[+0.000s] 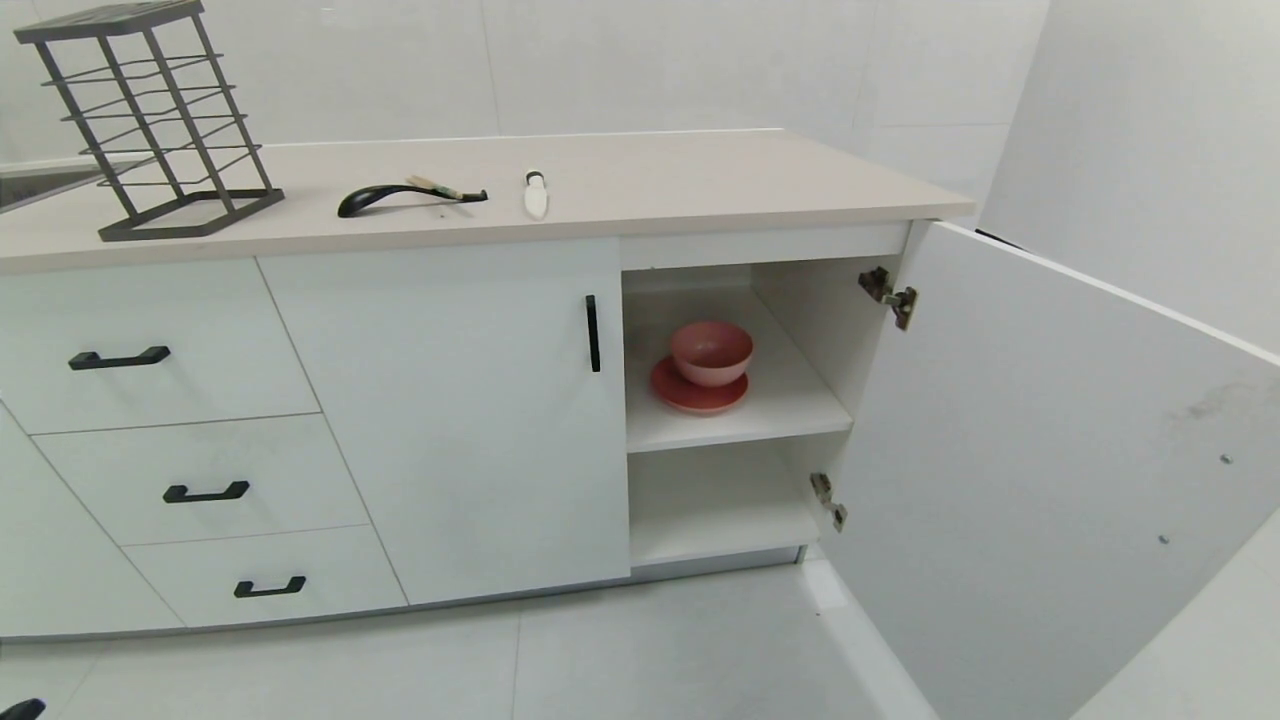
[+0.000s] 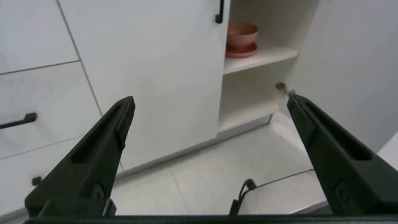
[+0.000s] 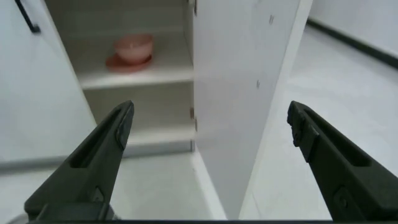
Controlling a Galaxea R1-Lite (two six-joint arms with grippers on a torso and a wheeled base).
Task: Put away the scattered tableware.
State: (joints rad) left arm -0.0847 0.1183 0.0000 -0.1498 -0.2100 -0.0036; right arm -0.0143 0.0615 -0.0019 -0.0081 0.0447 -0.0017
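Observation:
A pink bowl (image 1: 711, 351) sits on a red plate (image 1: 697, 391) on the upper shelf (image 1: 790, 400) of the open cabinet; both also show as bowl (image 2: 242, 33) on plate (image 2: 243, 51), and as bowl (image 3: 133, 47) on plate (image 3: 127, 63). On the countertop (image 1: 680, 180) lie a black spoon (image 1: 380, 197), a small brush (image 1: 445, 190) and a white knife-like utensil (image 1: 536, 194). My left gripper (image 2: 208, 109) is open and empty, low before the closed door. My right gripper (image 3: 208, 115) is open and empty, facing the open door's edge.
The cabinet's right door (image 1: 1050, 470) stands swung wide open toward me. A closed door with a black handle (image 1: 592, 333) and three drawers (image 1: 190, 490) lie to the left. A black wire rack (image 1: 150, 120) stands on the counter's left end. Tiled floor (image 1: 600, 660) spreads below.

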